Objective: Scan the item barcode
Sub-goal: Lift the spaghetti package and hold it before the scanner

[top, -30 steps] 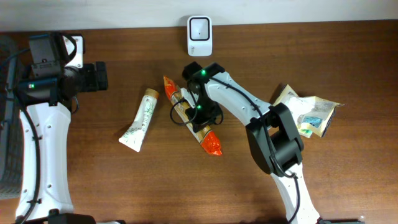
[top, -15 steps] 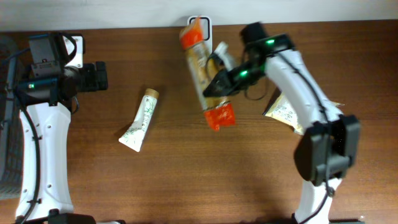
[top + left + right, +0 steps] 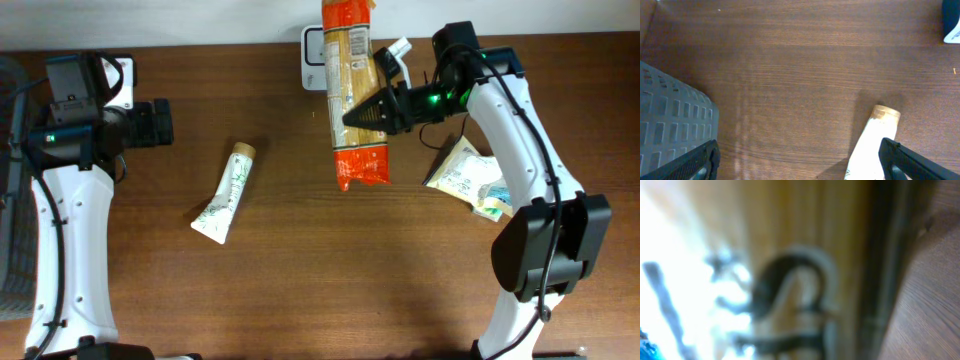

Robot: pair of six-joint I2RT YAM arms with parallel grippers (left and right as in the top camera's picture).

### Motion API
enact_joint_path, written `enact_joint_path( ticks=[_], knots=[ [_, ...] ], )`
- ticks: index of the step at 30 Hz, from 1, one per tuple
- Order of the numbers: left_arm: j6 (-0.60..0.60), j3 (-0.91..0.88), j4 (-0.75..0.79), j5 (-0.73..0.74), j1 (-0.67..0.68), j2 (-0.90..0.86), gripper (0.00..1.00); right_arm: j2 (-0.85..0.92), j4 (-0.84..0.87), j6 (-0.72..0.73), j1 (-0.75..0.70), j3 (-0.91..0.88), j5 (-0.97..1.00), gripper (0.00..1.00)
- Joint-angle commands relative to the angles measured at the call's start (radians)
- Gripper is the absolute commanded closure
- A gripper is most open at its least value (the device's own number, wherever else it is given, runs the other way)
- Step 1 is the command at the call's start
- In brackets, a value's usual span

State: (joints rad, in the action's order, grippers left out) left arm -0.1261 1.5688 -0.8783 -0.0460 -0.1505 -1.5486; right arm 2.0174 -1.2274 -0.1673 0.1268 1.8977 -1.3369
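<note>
Since a second ago the spaghetti packet [image 3: 345, 80] has risen off the table [image 3: 300, 290]; my right gripper [image 3: 368, 117] pinches it above the half-hidden scanner [image 3: 313, 60], top cropped. Right wrist view is mostly blur. Left gripper [image 3: 157, 124] gapes, fingers wide apart.

Cannot read the packet [image 3: 765, 270] close before the right wrist lens: sheer blur. Overhead, runs off the top edge beyond the right gripper [image 3: 352, 118] and covers part of the scanner [image 3: 312, 60] behind. Loses the tube [image 3: 872, 145] past the bottom edge, between the fingers of the left gripper [image 3: 802, 162].
</note>
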Motion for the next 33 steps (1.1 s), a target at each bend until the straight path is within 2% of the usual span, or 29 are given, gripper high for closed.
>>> enact_joint_path(
  ticks=[1, 3, 6, 7, 10, 13, 17, 22, 25, 28, 33],
  knots=[
    [0.008, 0.0, 0.001, -0.003, -0.005, -0.001, 0.01, -0.05, 0.063, 0.142, -0.007, 0.034, 0.084, 0.96],
    [0.008, 0.0, 0.001, -0.003, -0.005, -0.001, 0.01, -0.05, 0.076, 0.23, 0.015, 0.077, 0.319, 0.96],
    [0.008, 0.0, 0.001, -0.003, -0.005, -0.001, 0.01, -0.049, 0.072, 0.288, 0.066, 0.207, 0.556, 0.96],
    [0.008, 0.0, 0.001, -0.003, -0.005, -0.001, 0.01, -0.048, 0.06, 0.319, 0.093, 0.286, 0.751, 0.96],
    [0.008, 0.0, 0.001, -0.003, -0.005, -0.001, 0.01, -0.045, 0.055, 0.345, 0.159, 0.381, 1.149, 0.96],
    [0.008, 0.0, 0.001, -0.003, -0.005, -0.001, 0.01, -0.013, 0.109, 0.275, 0.241, 0.387, 1.558, 0.96],
    [0.008, 0.0, 0.001, -0.003, -0.005, -0.001, 0.01, 0.13, 0.278, 0.111, 0.312, 0.387, 1.957, 0.96],
    [0.008, 0.0, 0.001, -0.003, -0.005, -0.001, 0.0, 0.304, 0.524, -0.053, 0.338, 0.386, 2.23, 0.96],
    [0.008, 0.0, 0.001, -0.003, -0.005, -0.001, 0.01, 0.405, 0.702, -0.214, 0.339, 0.386, 2.375, 0.96],
    [0.009, 0.0, 0.001, -0.003, -0.005, -0.001, 0.01, 0.472, 0.83, -0.366, 0.342, 0.386, 2.409, 0.96],
    [0.008, 0.0, 0.001, -0.003, -0.005, -0.001, 0.01, 0.51, 0.851, -0.387, 0.357, 0.384, 2.414, 0.96]
  ],
)
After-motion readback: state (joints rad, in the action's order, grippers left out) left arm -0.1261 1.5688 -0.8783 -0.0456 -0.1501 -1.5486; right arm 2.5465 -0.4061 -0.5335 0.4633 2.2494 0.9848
